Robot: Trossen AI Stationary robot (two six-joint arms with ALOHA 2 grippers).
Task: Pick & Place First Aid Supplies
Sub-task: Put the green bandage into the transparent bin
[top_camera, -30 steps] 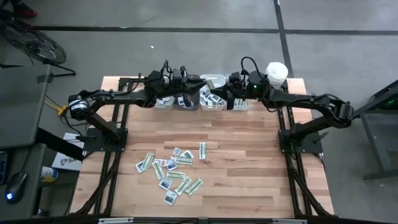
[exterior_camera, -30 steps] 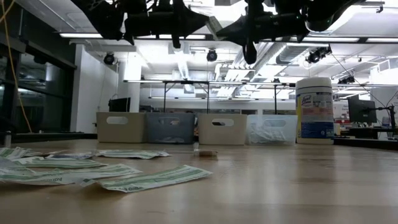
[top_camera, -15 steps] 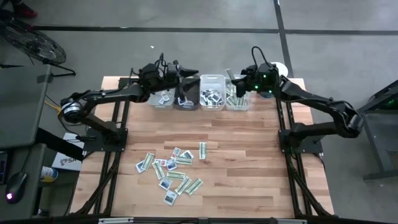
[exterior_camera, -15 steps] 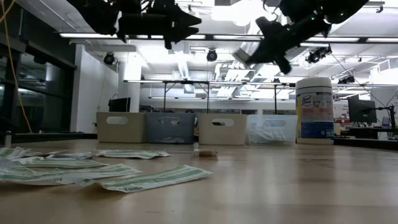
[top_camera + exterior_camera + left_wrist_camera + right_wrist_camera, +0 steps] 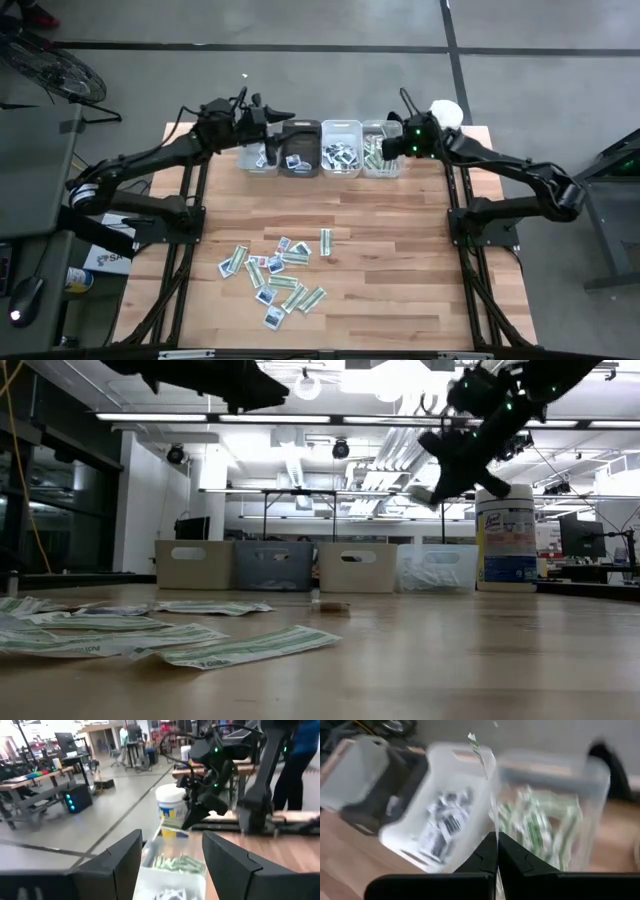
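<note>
Right gripper pinches a strip — hidden from overhead

My packets lay green-and-white striped or white with dark-blue marks on the pale, banded wood table. At the far edge stood a beige bin, a dark grey bin, another beige one, a clear one, and a white canister with a blue-and-yellow label.

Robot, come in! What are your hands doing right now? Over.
Left gripper open, empty, up high. Right gripper shut on a green-and-white strip, over the clear bin of strips. Loose packets wait on the table. Nothing in the way.
</note>
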